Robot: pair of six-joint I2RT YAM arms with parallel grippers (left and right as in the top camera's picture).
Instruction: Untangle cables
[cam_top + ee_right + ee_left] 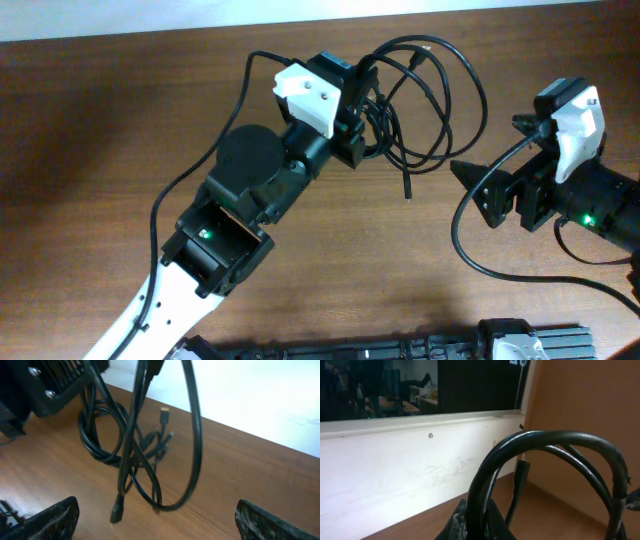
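The left gripper is pressed together on the cables and holds the bundle raised over the counter. In the left wrist view, strands arch up out of its jaws. Whether the lowest coils touch the counter cannot be told. All positions below are given from the left gripper. The cables fan out to its right as several overlapping loops, and the widest loop reaches toward the right gripper. 1 loose plug end hangs below and to the right of the left gripper, between the 2 grippers. The right gripper is spread wide and holds nothing. In the right wrist view its fingers frame the hanging loops, which lie ahead of them and apart from them. The coming move turns on 1 relation: the free strands lie directly right of the left gripper, on the line to the right gripper. Their long axis there runs roughly up and down, across the right gripper's opening. The right arm is judged the nearer free arm for the next grasp. A straight advance toward the left gripper should bring the plug strand or the outer loop between the open jaws. Risk: the strands cross closely beside the left gripper, so a grasp there may take 2 strands at once. The outer loop is the cleaner target.
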